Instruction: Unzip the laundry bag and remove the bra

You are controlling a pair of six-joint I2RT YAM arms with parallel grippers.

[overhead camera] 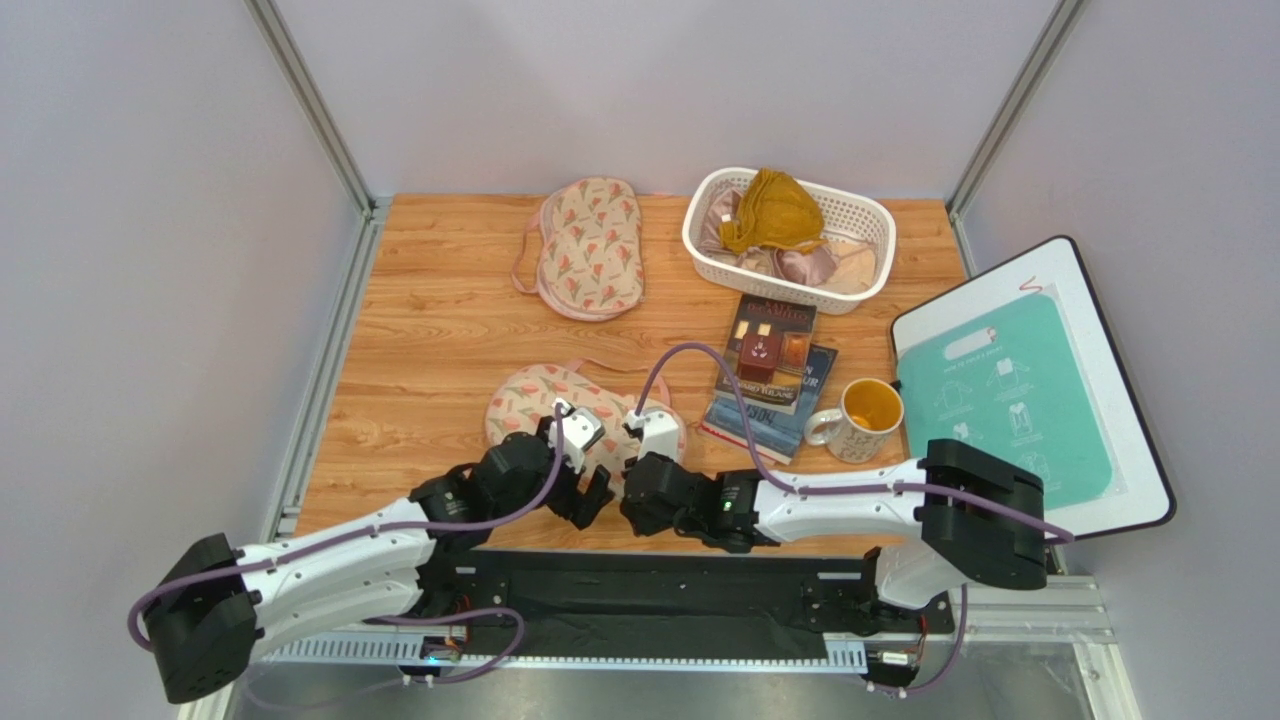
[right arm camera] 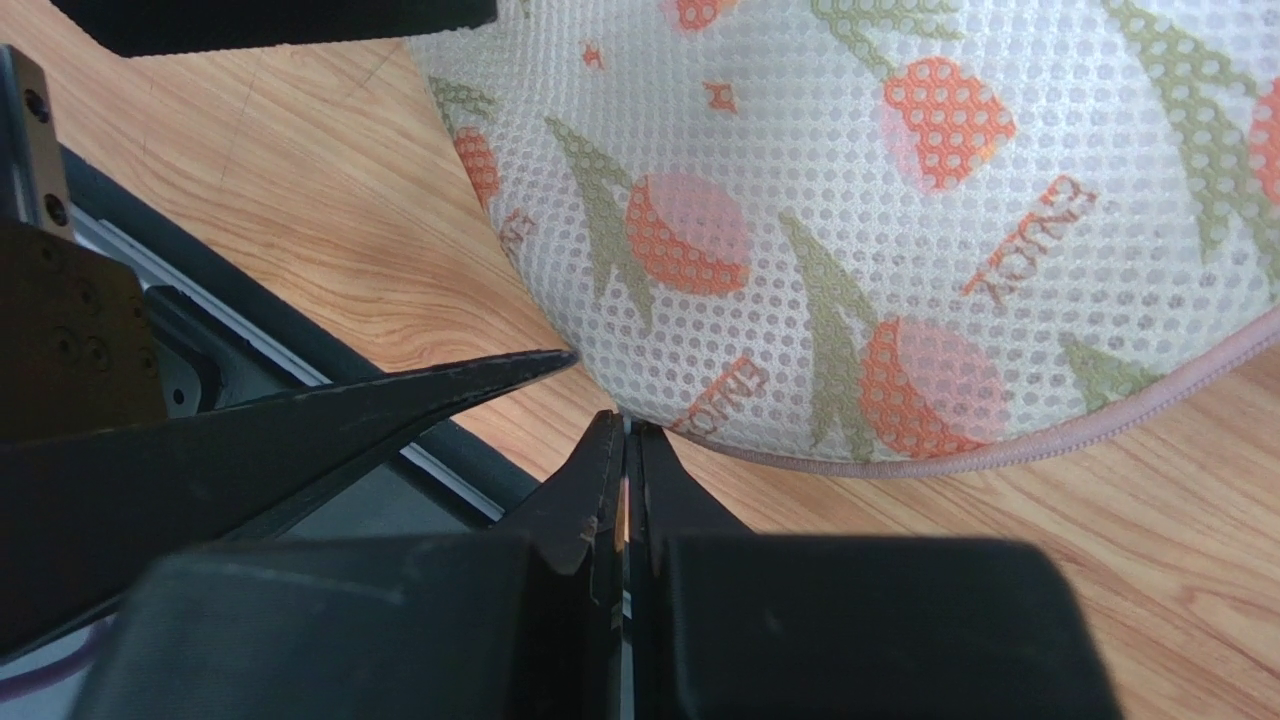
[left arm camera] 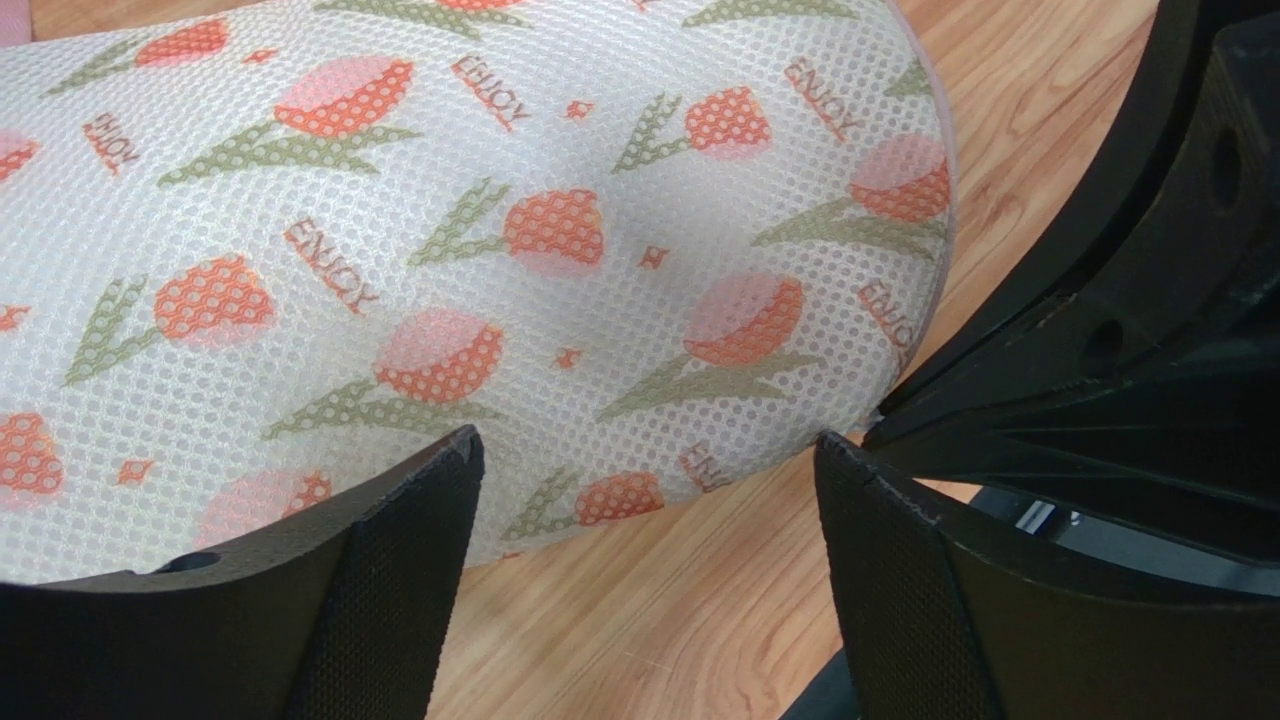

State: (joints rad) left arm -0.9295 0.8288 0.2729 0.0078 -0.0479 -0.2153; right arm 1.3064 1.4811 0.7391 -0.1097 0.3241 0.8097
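You're looking down on a wooden table (overhead camera: 436, 300) with warm plank grain, closed in on three sides by plain pale lilac-grey walls (overhead camera: 150, 225). Slanted metal posts (overhead camera: 311, 102) rise at its far corners, a grey metal rail (overhead camera: 326, 360) runs along its left edge, and the light is soft and even

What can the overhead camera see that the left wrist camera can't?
Only the overhead view shows the far bag, basket, books and mug. Only the left wrist view shows the mesh weave and the printed word ENJOY. Both show the near bag lying on the wooden table.
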